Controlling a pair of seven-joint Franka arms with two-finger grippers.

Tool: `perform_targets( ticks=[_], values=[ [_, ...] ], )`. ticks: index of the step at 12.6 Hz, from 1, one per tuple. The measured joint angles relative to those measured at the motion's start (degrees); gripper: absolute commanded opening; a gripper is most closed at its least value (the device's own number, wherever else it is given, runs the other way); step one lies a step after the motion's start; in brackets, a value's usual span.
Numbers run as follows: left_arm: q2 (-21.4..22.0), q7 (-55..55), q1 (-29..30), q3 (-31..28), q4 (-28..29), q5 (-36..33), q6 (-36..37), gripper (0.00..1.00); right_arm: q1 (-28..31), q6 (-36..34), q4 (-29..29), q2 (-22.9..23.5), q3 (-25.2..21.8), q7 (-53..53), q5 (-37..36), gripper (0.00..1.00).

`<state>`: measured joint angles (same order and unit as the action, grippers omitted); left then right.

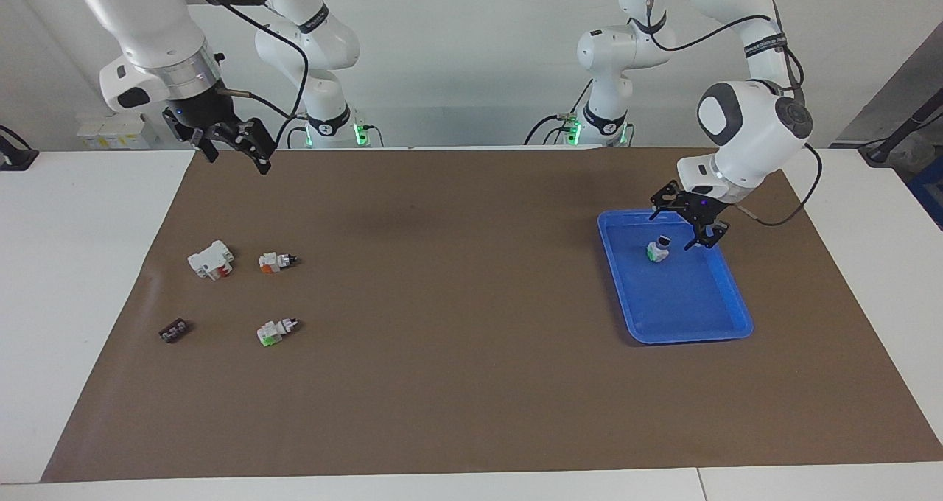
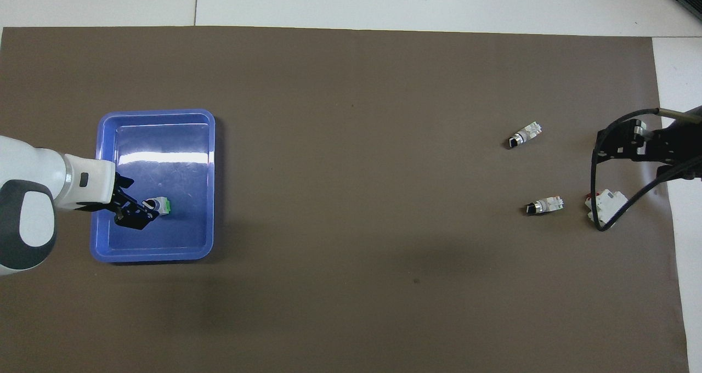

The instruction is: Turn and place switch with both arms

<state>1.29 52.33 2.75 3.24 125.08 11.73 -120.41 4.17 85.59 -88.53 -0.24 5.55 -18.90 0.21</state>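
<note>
While my left jaws hang spread wide above the end of the tray nearer to the robots, the switch stands in that tray on its green end with the black knob up, free of my fingers. That is how it looks from across the worktop. My right jaws wait in the air, parted and empty, over the brown mat's edge nearest the robots at the right arm's end. On the mat at that end lie four small things, well apart from the tray: a white block with red marks, an orange switch beside it, a second green switch farther from the robots, and a dark part alone toward the mat's end edge.

From overhead, my left jaws come in over the tray from its left side, and one open finger overlaps the switch in this view; whether it touches I cannot tell from here. The green end shows at the switch's side away from my wrist. My right jaws show as dark links at the picture's edge, with a cable looping down across the white block. The orange switch and the second green switch lie on the mat nearby.
</note>
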Motion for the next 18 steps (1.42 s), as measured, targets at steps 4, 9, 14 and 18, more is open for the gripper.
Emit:
perform_targets(
  ticks=[4,9,14,18],
  values=[
    [0.4,-13.3,-4.1,0.2,-3.4,-6.7,0.0,1.0,0.0,0.9,0.0,0.0,-0.2,0.0,0.0,1.0],
    [2.7,-30.6,-7.1,0.4,-10.1,-8.8,3.7,1.0,-3.3,1.1,0.0,0.0,-5.1,0.1,0.0,1.0],
    [3.1,-41.3,-7.1,-0.1,-20.2,-9.0,12.3,1.0,-3.5,1.1,0.0,0.0,-5.7,2.5,0.0,1.0],
    [2.6,-43.0,-5.9,-1.2,-27.0,-9.0,15.4,1.0,-3.8,1.1,0.0,0.0,-5.8,2.6,0.0,1.0]
  ],
)
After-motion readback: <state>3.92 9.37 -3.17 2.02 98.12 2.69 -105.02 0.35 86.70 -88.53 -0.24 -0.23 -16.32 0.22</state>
